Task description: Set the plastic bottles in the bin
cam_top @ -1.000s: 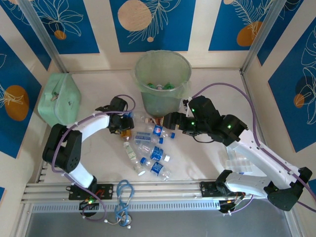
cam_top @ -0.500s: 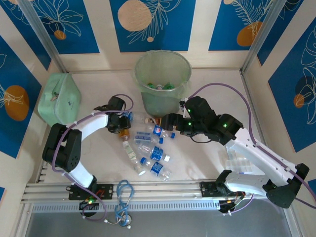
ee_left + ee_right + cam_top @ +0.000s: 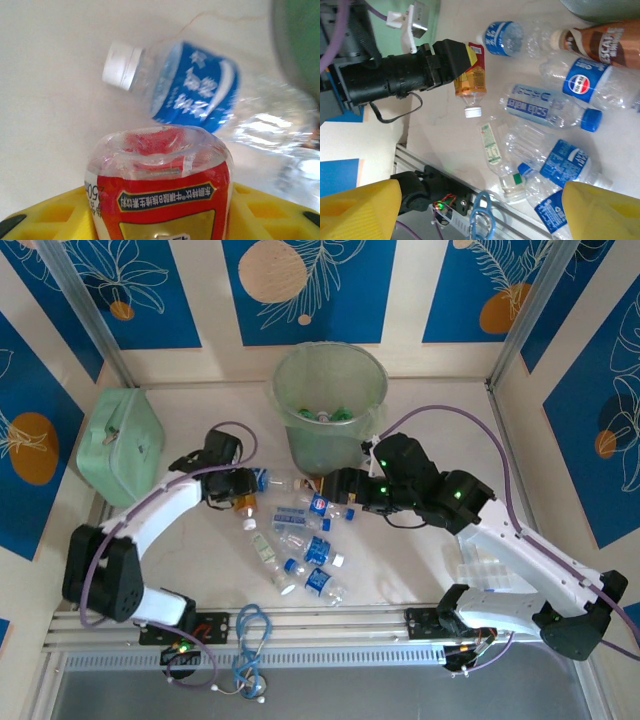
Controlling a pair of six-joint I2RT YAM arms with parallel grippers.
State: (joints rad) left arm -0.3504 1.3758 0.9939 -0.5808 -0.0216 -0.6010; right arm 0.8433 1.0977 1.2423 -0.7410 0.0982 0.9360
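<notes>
Plastic bottles [image 3: 300, 535] lie strewn mid-table [image 3: 430, 430], at 6 o'clock from the bin [image 3: 290, 430], which already holds a few. Over the last second the left gripper [image 3: 238, 496], at 10 o'clock of the heap, has drawn its fingers in on a red-labelled bottle [image 3: 244, 504], and the left arm [image 3: 160, 508] has swung its elbow outward toward 8 o'clock. Judging by that, one bottle is now gripped and ready to be carried toward 1 o'clock, to the bin. The right gripper [image 3: 338, 484], at 12 o'clock of the heap by the bin's foot, has crept slightly left; its fingers stand wide apart, holding nothing.

The left wrist view shows yellow pads [image 3: 45, 215] close against both sides of the red label, with a blue-labelled bottle [image 3: 195, 85] lying just beyond; overhead, that grip is hidden under the wrist. The right wrist view adds the held bottle's white cap [image 3: 472, 111] pointing away from the gripper, and a brown-labelled bottle [image 3: 605, 42] near the bin's base.
</notes>
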